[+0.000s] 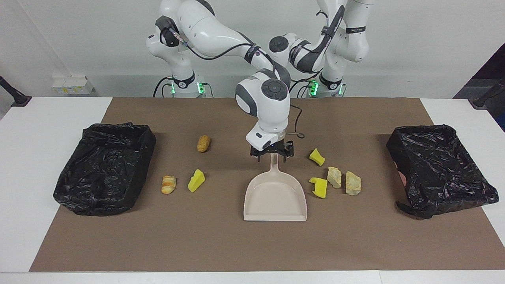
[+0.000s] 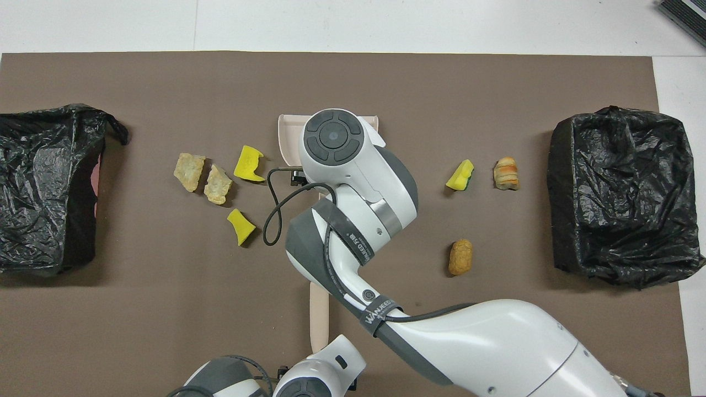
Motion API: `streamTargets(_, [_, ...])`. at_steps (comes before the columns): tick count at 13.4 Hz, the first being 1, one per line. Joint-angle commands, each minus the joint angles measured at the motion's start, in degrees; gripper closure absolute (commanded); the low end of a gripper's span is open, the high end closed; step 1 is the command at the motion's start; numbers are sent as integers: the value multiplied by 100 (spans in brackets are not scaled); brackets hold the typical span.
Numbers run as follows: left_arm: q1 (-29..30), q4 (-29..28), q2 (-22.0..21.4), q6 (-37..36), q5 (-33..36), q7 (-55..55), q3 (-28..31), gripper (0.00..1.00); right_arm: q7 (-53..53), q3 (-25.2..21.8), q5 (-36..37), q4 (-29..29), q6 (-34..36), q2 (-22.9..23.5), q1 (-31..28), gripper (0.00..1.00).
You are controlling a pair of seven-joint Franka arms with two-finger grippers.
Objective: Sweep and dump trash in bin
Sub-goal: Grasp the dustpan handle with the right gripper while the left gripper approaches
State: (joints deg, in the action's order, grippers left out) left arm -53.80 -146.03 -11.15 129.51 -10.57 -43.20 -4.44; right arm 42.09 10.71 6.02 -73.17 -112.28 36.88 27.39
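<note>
Left tool: cannot tell — right tool: empty, above the pan.

In the overhead view the dustpan is largely covered by the right arm; only its farther rim and part of its handle are seen. The right gripper is hidden there beneath its own wrist. The beige handle is partly covered by the same arm. The left gripper is cut off by the bottom edge. The bin at the left arm's end is cut off by the side edge.
</note>
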Motion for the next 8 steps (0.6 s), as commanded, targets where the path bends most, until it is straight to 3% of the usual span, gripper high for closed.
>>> streamTargets(1, [-157, -154, -150, 93, -94, -162, 110, 77, 107, 28, 83, 101, -205, 249, 108, 0])
streamTargets(2, [-157, -154, -150, 75, -94, -284, 118, 100, 107, 1, 75, 40, -346, 267, 205, 0])
streamTargets(5, [-87, -101, -203, -275, -94, -286, 127, 100, 115, 10, 127, -127, -409, 241, 153, 1])
streamTargets(8, [36, -58, -378, -671, -94, -259, 171, 100, 107, 19, 92, -250, -418, 214, 118, 38])
